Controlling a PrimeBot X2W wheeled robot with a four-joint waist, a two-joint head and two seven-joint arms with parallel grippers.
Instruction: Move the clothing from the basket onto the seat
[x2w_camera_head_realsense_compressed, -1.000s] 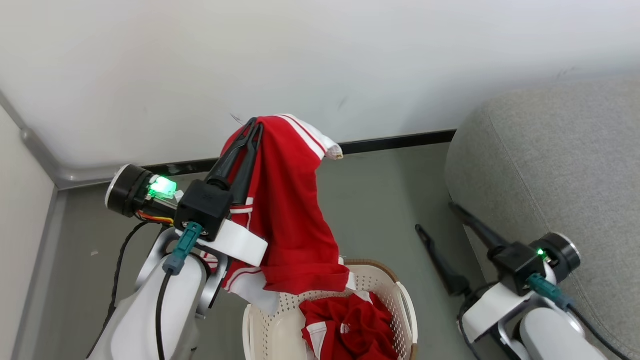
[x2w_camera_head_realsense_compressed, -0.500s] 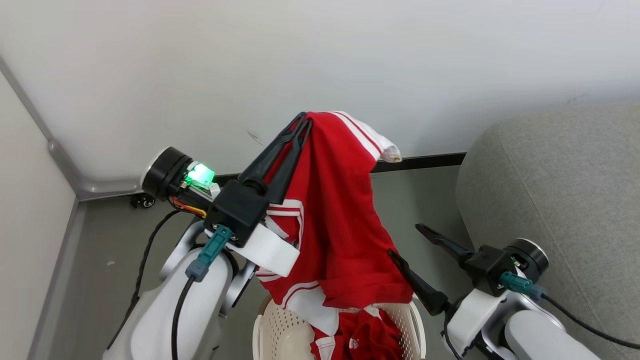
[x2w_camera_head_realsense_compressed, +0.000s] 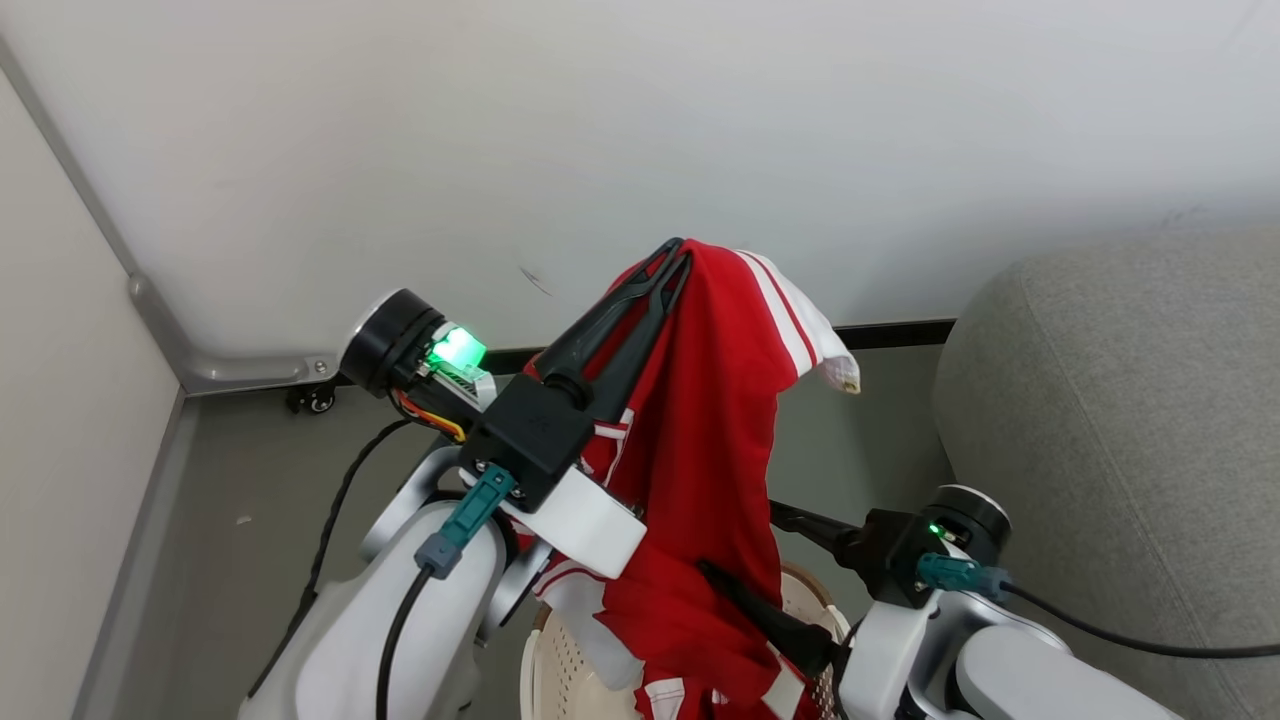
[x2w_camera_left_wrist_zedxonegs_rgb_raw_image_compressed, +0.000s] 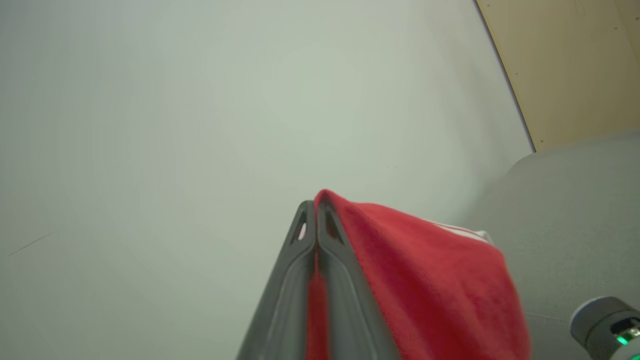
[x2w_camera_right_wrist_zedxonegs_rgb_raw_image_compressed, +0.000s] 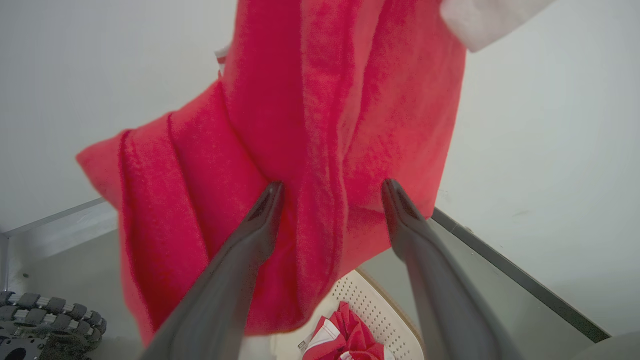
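We find the left gripper raised high before the white wall, its jaws clenched on a fold of a red garment. The left wrist view confirms this: the two fingers meet at their tips with a strip of red pinched between them, and the cloth falls away to one side.

The garment hangs from that grip, white stripes and white trim at its upper edge, and its lower end reaches the basket. The basket stands on the grey floor, out from the wall's skirting and short of the seat.

The right gripper is spread wide at the garment's lower part, one finger in front of the cloth and one behind it. The right wrist view adds that both fingertips lie against the hanging fabric; we cannot tell whether they press it. That view also looks down into the basket, where more red clothing with white trim lies bunched.

The grey seat stands at the floor's right side and carries no clothing on the part in view.
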